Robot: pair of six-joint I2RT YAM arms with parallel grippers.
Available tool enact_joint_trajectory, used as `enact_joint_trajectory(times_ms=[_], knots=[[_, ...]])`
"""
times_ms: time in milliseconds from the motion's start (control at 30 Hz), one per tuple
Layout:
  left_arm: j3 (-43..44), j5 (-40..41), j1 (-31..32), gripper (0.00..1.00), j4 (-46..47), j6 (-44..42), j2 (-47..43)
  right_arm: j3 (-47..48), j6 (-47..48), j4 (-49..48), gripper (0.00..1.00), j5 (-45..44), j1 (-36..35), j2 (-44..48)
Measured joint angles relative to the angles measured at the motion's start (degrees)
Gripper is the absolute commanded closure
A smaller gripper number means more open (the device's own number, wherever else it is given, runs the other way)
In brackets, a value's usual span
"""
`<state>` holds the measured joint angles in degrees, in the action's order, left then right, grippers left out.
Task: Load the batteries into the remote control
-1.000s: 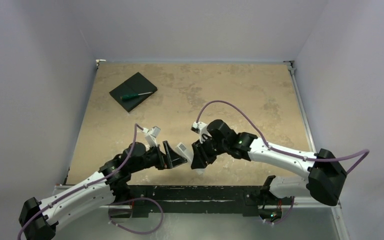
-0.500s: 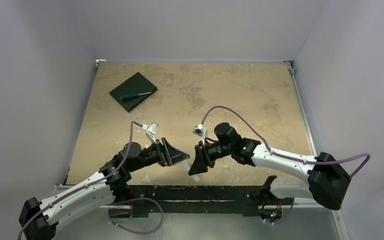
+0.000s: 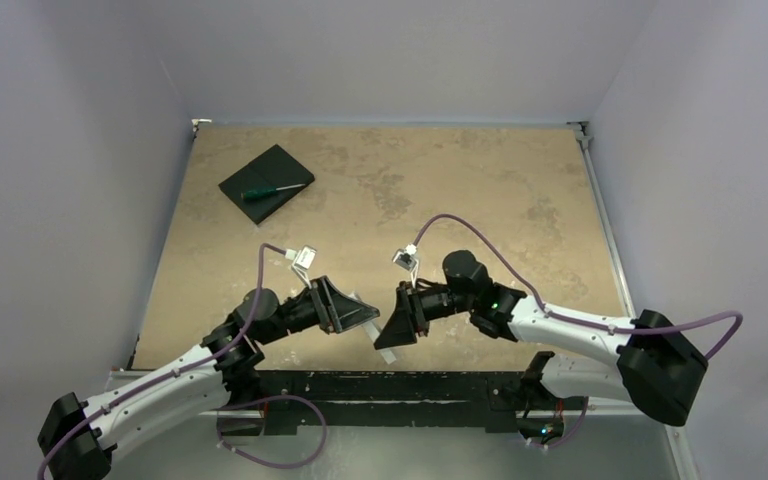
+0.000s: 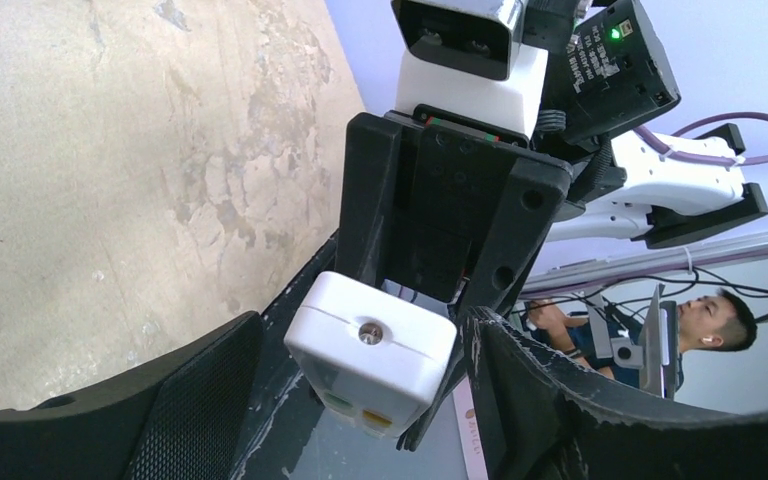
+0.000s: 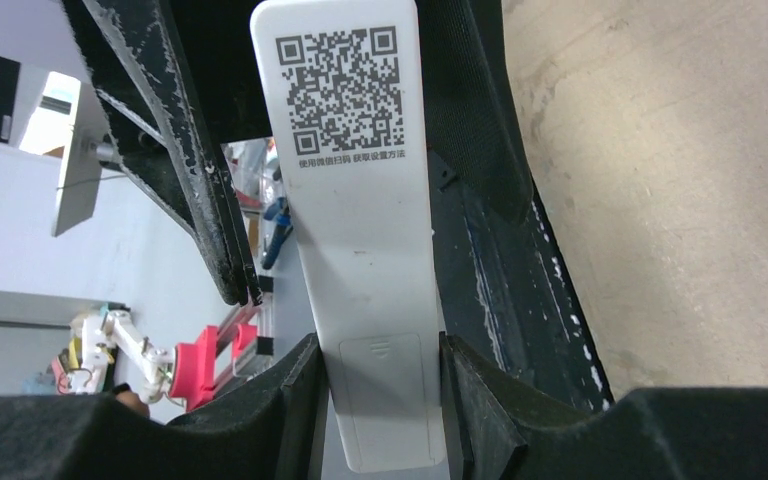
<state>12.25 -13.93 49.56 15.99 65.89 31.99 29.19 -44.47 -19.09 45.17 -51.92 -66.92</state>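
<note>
The remote control (image 5: 360,250) is a slim white bar. The right wrist view shows its plain back, with a QR code and a closed battery cover. My right gripper (image 5: 380,360) is shut on it near the cover end and holds it above the table's near edge (image 3: 395,325). In the left wrist view the remote's far end (image 4: 370,350) points at the camera and shows a small LED. My left gripper (image 4: 360,340) is open, one finger on each side of that end (image 3: 355,308). No batteries are in view.
A flat black square pad (image 3: 260,172) lies at the back left with a green-handled screwdriver (image 3: 265,192) on it. A black rail (image 3: 380,385) runs along the near edge under both grippers. Walls close off the left, back and right.
My right arm has drawn back toward the near edge and turned the remote. My left gripper has turned and shifted, so its open jaws now flank the remote's end.
</note>
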Motion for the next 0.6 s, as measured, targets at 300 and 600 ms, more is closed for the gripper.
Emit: enact_joint_trajectory(times_ms=[300,600], knots=[[-0.2,-1.2,0.0,0.33,3.6,1.0,-0.6,-2.3,-5.1,-8.1,0.77,1.4,0.3,0.6],[-0.9,-1.9,0.0,0.39,5.1,1.1,-2.8,-4.5,-8.9,-13.8,0.76,2.6,0.7,0.6]])
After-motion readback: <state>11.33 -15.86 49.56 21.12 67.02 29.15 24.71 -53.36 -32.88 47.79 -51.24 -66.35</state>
